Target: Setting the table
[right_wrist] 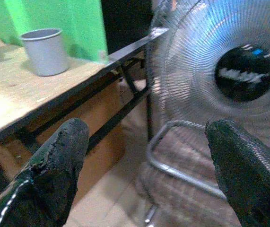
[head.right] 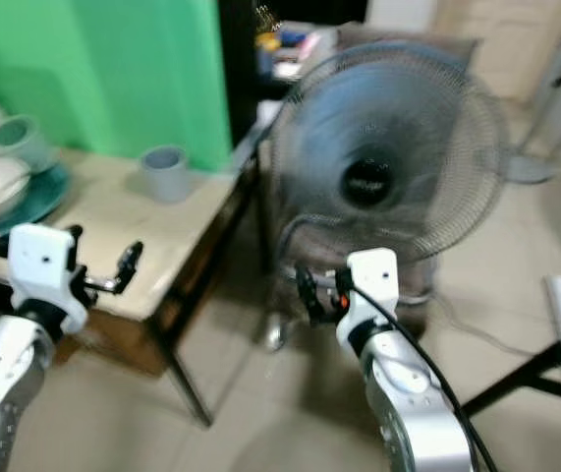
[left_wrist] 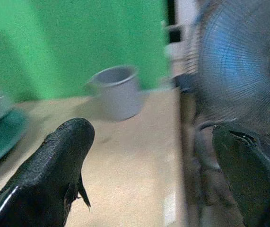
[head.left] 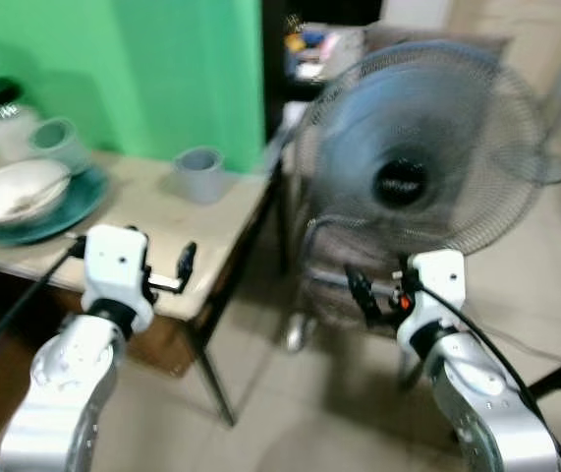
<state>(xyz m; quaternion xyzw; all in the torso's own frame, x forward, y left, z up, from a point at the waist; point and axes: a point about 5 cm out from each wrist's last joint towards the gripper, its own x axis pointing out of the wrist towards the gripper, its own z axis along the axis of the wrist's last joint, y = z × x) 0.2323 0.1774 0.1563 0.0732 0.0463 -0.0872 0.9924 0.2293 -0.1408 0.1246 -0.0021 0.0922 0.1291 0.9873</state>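
You are facing the right-hand corner of a wooden table (head.left: 162, 221) that stands against a green wall (head.left: 162, 69), with a large standing fan (head.left: 418, 167) on the tiled floor (head.left: 300, 423) just right of the table. The head views are slightly blurred.

Table contents, all on the left and far part of the top:
- A grey cup (head.left: 199, 173) stands upright near the far edge, close to the wall and apart from the other ware.
- A teal plate (head.left: 59, 211) lies at the left, with a white bowl (head.left: 13, 192) resting on it.
- A pale green cup (head.left: 59, 145) stands at the far rim of the plate; whether it rests on the plate or just behind it cannot be determined.
- A white jar with a dark lid (head.left: 0, 118) stands behind these, near the wall.

Left gripper (head.left: 167, 275): raised over the near edge of the table, fingers spread apart and holding nothing. In its wrist view the two black fingers (left_wrist: 54, 170) frame the bare tabletop, with the grey cup ahead of them and well apart.

Right gripper (head.left: 373, 292): raised off the table, in front of the fan's lower grille. Its fingers (right_wrist: 54, 170) are spread wide with nothing between them, and its wrist view looks at the fan and the table's dark metal frame (right_wrist: 120, 85).
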